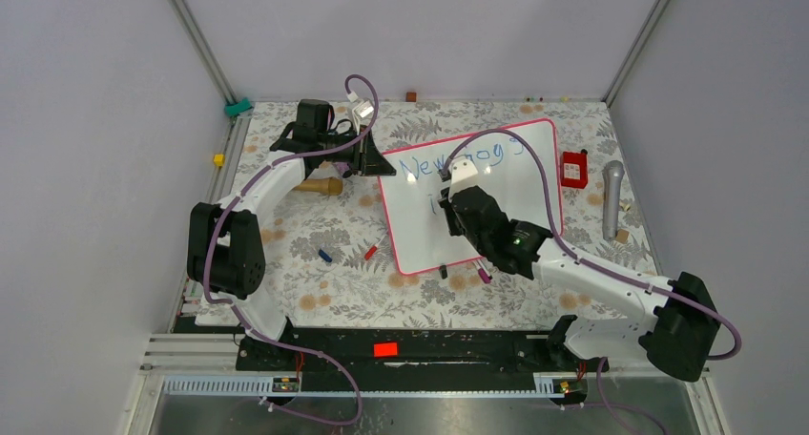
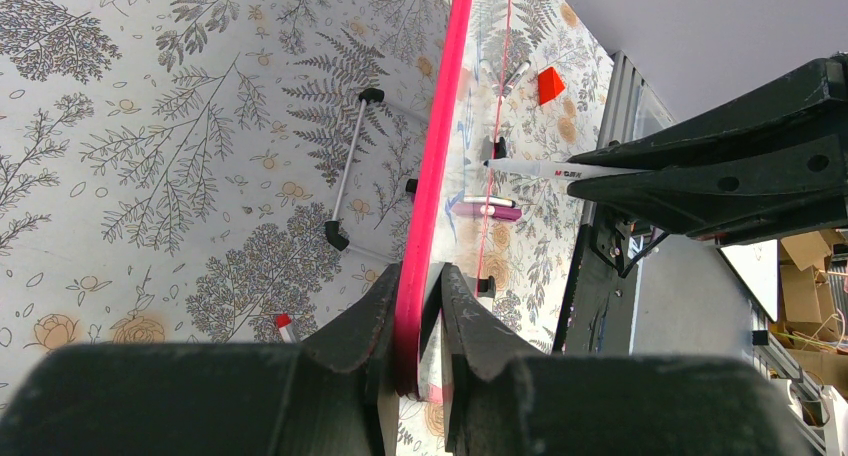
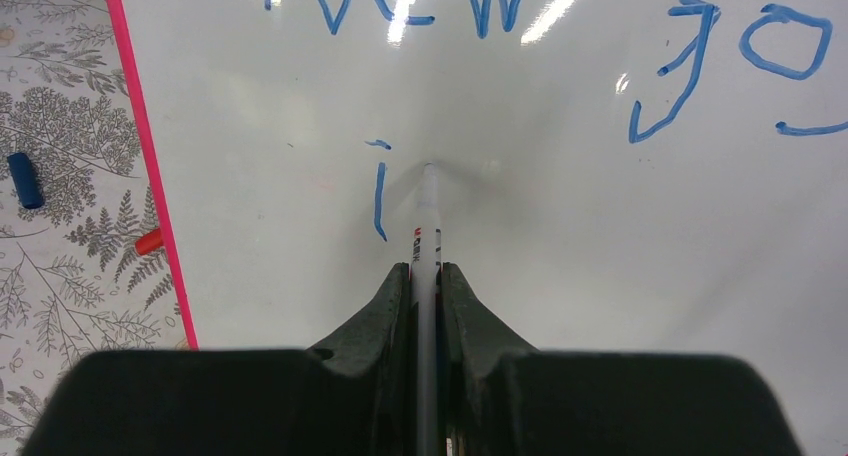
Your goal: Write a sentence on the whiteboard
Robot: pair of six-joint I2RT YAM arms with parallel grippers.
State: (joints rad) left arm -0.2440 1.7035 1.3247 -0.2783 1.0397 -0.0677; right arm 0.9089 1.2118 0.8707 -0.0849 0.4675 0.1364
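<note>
Whiteboard (image 1: 417,230): edge is clamped by left gripper (image 2: 418,306).
Sentence (image 1: 426,165): "New jo…" is written in blue.
Marker (image 3: 428,206): is grasped by right gripper (image 3: 428,286), tip touching whiteboard.

blue words (image 3: 484,6) "new jogs" on the whiteboard (image 3: 600,266), a lone "i" on the line below

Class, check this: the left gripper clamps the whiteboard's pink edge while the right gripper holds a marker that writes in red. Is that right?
Not quite. The right wrist view shows the writing on the whiteboard is blue, not red; the rest holds.
</note>
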